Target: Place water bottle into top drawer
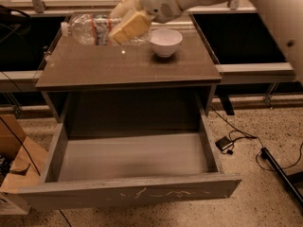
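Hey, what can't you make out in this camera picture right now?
Camera view only:
- Water bottle: base end hidden by the hand, which grips it above the table's back left.
- Label print: too small to read.
- Top drawer: nearest strip of floor hidden behind its front panel.
- Arm: cut off by top and right edges.

No word, brand or number could be read anywhere. The water bottle (87, 28), held lying sideways at about eleven o'clock in the view by the gripper (127, 23), whose tan fingers were closed across its body, wore a label band of white, blue and red patches, but its print could not be made out. At six o'clock the pale scratches on the front panel of the top drawer (132, 193) spelled nothing, and the cardboard box (19, 174) at eight o'clock showed no legible marking.
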### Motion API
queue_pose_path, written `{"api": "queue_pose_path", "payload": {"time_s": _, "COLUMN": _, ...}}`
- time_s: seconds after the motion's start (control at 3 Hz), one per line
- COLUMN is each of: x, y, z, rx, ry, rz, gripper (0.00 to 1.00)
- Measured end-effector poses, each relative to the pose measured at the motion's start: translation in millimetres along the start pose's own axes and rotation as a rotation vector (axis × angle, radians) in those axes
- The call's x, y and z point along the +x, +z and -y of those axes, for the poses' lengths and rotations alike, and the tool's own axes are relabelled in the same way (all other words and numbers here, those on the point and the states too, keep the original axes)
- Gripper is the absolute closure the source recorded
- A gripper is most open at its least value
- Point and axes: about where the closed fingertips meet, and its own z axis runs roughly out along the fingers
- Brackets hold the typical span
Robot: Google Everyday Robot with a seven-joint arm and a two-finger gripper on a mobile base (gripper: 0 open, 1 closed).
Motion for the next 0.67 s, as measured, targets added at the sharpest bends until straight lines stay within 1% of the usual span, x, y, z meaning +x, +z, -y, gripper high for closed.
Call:
{"api": "queue_pose_path", "payload": {"time_s": 0.33, "x": 34.6, "y": -7.5, "z": -24.7, "rx": -0.022, "ry": 0.054, "rz": -0.046, "gripper": 1.0}}
{"api": "queue_pose_path", "payload": {"time_s": 0.67, "x": 23.8, "y": -0.9, "z": -24.8, "rx": -0.065, "ry": 0.001, "rz": -0.067, "gripper": 1.0}}
